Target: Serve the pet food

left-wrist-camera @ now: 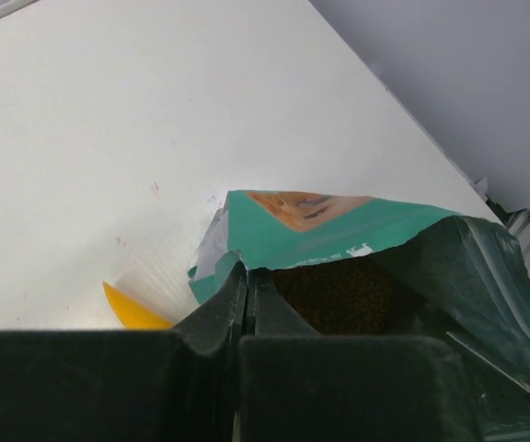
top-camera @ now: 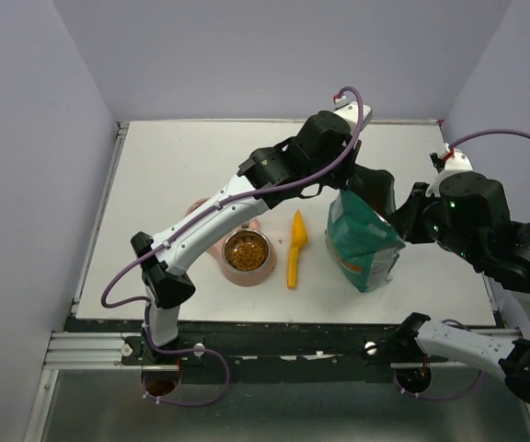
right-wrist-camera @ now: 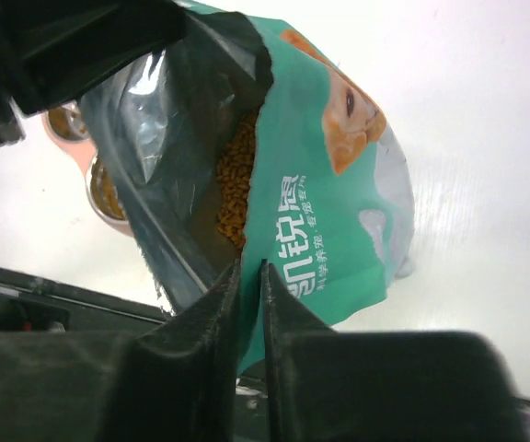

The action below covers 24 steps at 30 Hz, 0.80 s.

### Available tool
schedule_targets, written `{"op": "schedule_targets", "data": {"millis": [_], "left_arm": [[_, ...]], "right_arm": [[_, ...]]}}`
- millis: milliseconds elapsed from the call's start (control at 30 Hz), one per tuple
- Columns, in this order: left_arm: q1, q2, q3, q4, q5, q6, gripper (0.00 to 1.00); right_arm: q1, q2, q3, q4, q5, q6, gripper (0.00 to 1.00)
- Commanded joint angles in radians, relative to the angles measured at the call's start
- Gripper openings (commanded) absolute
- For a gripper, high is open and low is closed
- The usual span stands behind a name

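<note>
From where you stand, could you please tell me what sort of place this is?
Most likely a robot test cell, not a home: a white table boxed in by plain pale walls, an aluminium rail at its near edge, and staged props: a teal bag, a yellow scoop, a bowl of kibble.

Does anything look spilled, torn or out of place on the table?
No spill shows. The teal-green foil bag has an open, smooth-edged mouth, and the yellow plastic scoop lies flat beside the metal bowl of brown kibble.
</note>
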Motion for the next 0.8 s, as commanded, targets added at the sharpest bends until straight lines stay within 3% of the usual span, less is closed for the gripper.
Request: {"op": "schedule_targets", "data": {"millis": [0, 67, 200, 233, 300, 367, 400, 467, 633, 767], "left_arm": [[0.020, -0.026, 0.105, 0.331, -0.154, 0.042, 0.00], [0.021, -0.017, 0.111, 0.370, -0.193, 0.051, 0.00], [0.018, -0.016, 0.099, 0.465, -0.210, 0.086, 0.00], [0.017, -0.019, 0.084, 0.492, -0.189, 0.094, 0.00], [0.015, -0.019, 0.076, 0.516, -0.161, 0.091, 0.00], [0.008, -0.019, 0.078, 0.514, -0.150, 0.091, 0.00], [0.002, -0.020, 0.078, 0.511, -0.152, 0.094, 0.00], [-0.009, -0.023, 0.071, 0.497, -0.159, 0.103, 0.00], [-0.018, -0.028, 0.076, 0.454, -0.243, 0.101, 0.00], [-0.020, -0.022, 0.094, 0.454, -0.273, 0.114, 0.00]], "right_arm": [[0.004, -0.067, -0.024, -0.027, -0.045, -0.108, 0.09], [0.004, -0.072, -0.021, -0.038, -0.039, -0.110, 0.00], [0.006, -0.108, -0.020, 0.002, -0.072, -0.119, 0.01], [0.004, -0.112, -0.017, 0.020, -0.069, -0.119, 0.11], [0.006, -0.089, 0.020, 0.048, -0.043, -0.116, 0.54], [0.006, -0.052, 0.066, 0.071, 0.033, -0.109, 0.74], [0.006, -0.034, 0.087, 0.079, 0.073, -0.103, 0.79], [0.006, -0.004, 0.120, 0.102, 0.089, -0.122, 0.81], [0.006, 0.052, 0.079, 0.133, -0.170, -0.280, 0.87], [0.006, 0.068, 0.057, 0.096, -0.097, -0.303, 0.85]]}}
